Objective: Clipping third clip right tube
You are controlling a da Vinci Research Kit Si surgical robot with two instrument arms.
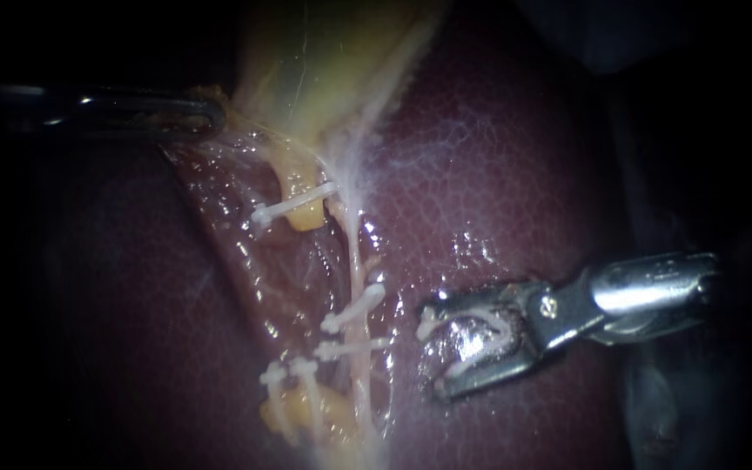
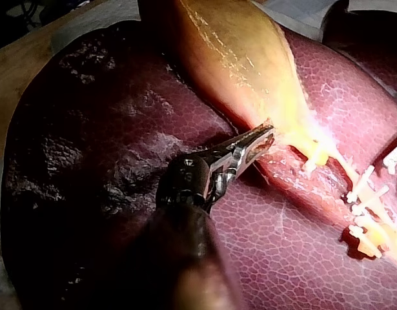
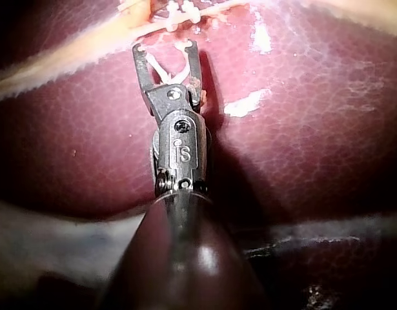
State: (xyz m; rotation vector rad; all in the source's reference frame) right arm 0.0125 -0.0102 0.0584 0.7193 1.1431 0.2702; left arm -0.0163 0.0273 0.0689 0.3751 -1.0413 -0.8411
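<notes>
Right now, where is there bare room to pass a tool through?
Bare liver lies open above the right instrument, which holds a clip. Crowded: the clipped tubes, between it and the left instrument gripping the gallbladder.

Broad wet liver (image 1: 524, 174): dark maroon, fine pale-lined mosaic grain, white glints. Tapering translucent gallbladder (image 1: 324, 61): amber-yellow, fading to cream at the neck. Thin stringy right tube (image 1: 357, 261): whitish cream. Small plastic clips (image 1: 359, 306) across the tubes: plain white. Blunt stump (image 1: 305, 216) under the upper clip: ochre yellow. Slim metal right instrument (image 1: 433, 355): bright silver jaws, white open clip (image 1: 505, 331) seated in them. Slim metal left instrument (image 1: 211, 113): dark grey jaws with silver glints; in the left wrist view its shaft reads near-black.
</notes>
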